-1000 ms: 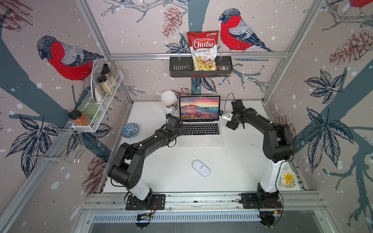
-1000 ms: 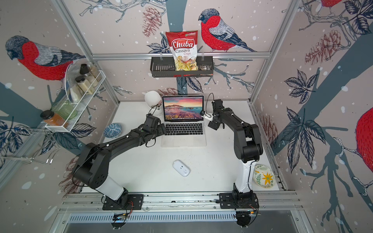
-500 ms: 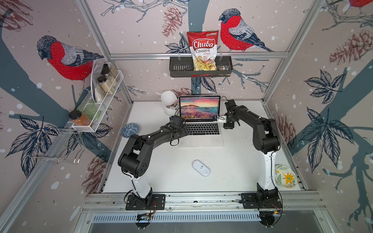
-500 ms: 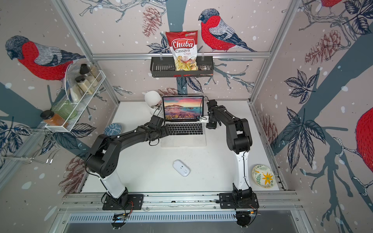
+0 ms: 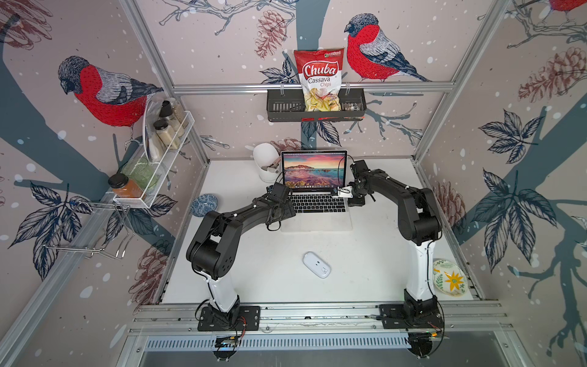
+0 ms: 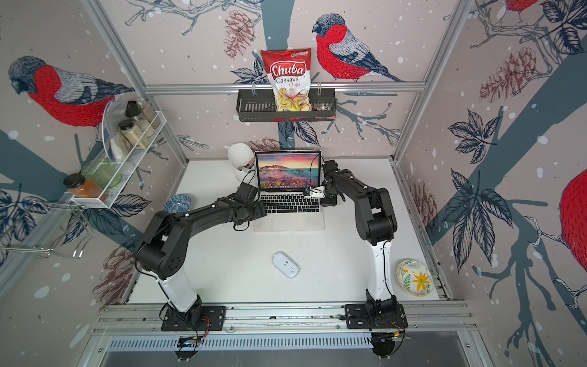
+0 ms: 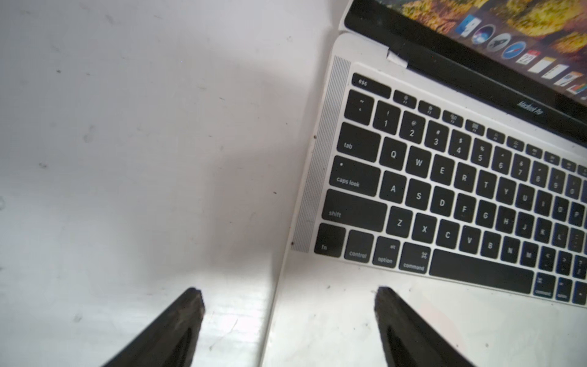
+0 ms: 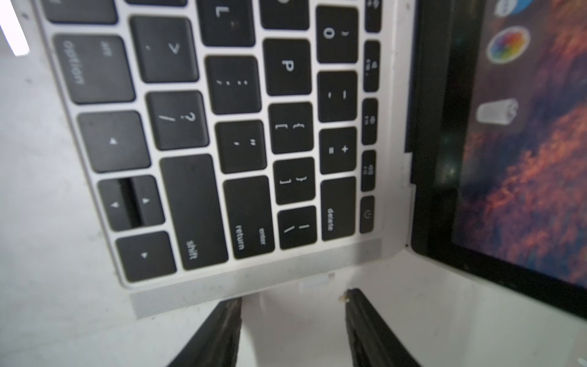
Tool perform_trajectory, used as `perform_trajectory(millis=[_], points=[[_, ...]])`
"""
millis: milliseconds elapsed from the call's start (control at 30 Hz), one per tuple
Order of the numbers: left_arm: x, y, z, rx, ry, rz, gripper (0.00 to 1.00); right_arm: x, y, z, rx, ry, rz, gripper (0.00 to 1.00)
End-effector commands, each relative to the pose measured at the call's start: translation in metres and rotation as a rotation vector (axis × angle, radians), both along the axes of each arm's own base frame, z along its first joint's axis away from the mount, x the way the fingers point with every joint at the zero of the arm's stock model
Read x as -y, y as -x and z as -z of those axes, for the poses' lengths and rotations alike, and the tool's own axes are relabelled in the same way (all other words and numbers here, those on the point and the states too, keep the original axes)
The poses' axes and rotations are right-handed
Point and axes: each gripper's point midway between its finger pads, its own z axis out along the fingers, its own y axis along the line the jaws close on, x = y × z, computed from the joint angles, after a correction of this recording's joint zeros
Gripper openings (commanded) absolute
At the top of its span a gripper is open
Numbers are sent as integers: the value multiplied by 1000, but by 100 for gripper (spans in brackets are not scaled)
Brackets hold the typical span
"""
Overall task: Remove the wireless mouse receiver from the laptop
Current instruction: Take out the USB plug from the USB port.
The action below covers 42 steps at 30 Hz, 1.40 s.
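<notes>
The open silver laptop (image 5: 317, 219) (image 6: 290, 219) stands at the back of the white table, its screen lit. The wireless mouse (image 5: 316, 264) (image 6: 285, 264) lies white underside up in front of it. In the right wrist view a small pale receiver (image 8: 313, 283) sticks out of the laptop's (image 8: 254, 279) side edge. My right gripper (image 8: 292, 300) is open, its fingertips just short of the receiver on either side. My left gripper (image 7: 289, 295) is open over the laptop's (image 7: 333, 317) opposite front corner, one finger above the table and one above the palm rest.
A white cup (image 5: 266, 162) stands left of the screen, with a blue bowl (image 5: 204, 205) further left. A floral plate (image 5: 449, 281) lies at the front right. A wire rack of jars (image 5: 158, 152) and a black basket with a chips bag (image 5: 317, 105) hang on the walls.
The right arm folded in and its gripper moved closer to the laptop's right edge while its jaws narrowed. The left arm's elbow shifted; its gripper stayed open at the laptop's left edge.
</notes>
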Motion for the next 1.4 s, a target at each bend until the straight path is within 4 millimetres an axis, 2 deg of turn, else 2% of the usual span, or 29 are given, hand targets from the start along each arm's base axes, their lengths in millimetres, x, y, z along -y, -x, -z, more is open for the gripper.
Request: perform_trajectory(millis=[0, 367, 1133, 1367], points=[[-5, 10, 4, -43, -27, 12, 89, -1, 16, 18, -107, -33, -18, 56], [-10, 25, 19, -93, -35, 11, 89, 0, 13, 43, -179, -10, -39, 50], [-4, 27, 35, -122, -14, 32, 88, 14, 14, 71, -193, 179, -48, 44], [-4, 29, 38, -129, -15, 33, 88, 14, 15, 78, -197, 194, -48, 35]])
